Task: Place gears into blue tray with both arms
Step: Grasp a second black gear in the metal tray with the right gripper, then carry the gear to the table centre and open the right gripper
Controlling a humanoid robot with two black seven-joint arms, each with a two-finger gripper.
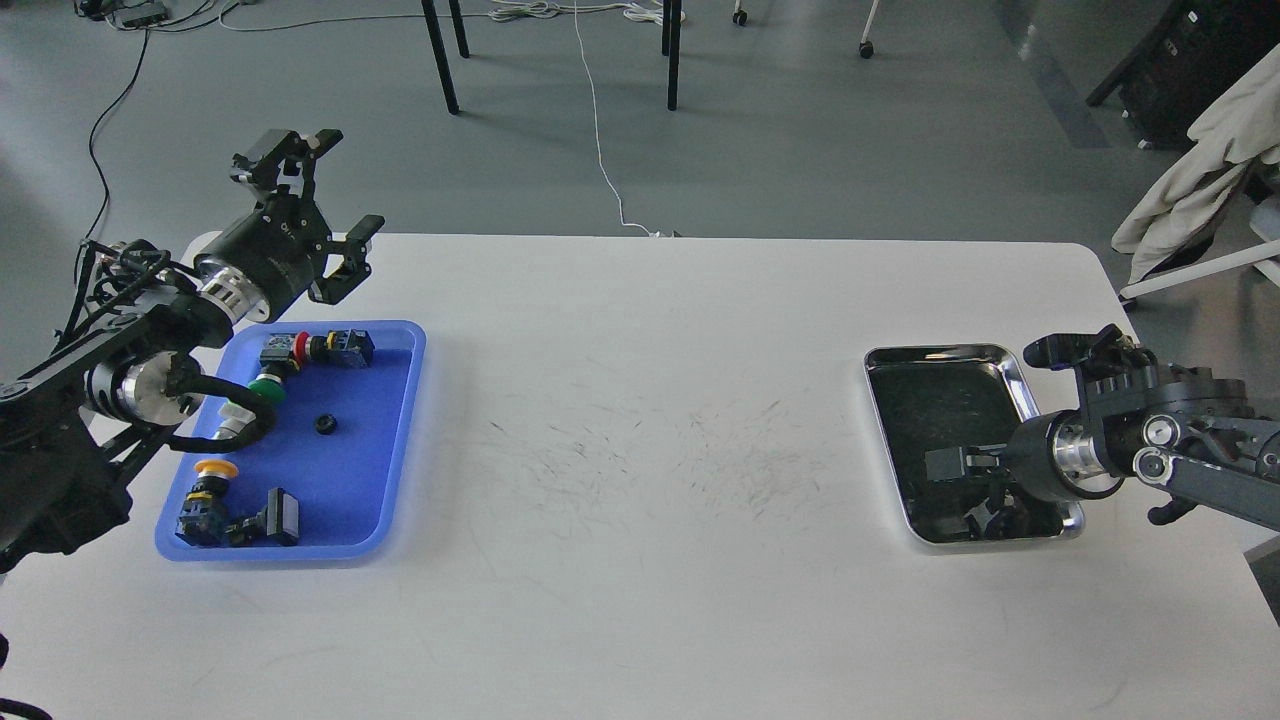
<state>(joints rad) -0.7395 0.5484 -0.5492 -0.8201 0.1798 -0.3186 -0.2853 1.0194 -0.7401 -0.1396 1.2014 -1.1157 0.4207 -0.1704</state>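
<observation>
The blue tray (352,470) lies at the table's left side, and one small black gear (324,424) rests near its middle among coloured push-button switches. My left gripper (350,182) hangs open and empty above the tray's far left corner. My right gripper (950,465) reaches from the right, low inside the near half of the shiny steel tray (940,352). Its dark fingers blend with the tray's dark bottom and their reflection, so I cannot tell their state. No gear shows in the steel tray; the gripper covers that spot.
Several push-button switches (318,349) with red, green and yellow caps lie along the blue tray's far and left sides. The white table (640,420) between the trays carries only scuff marks. Chair legs and cables stand on the floor beyond the far edge.
</observation>
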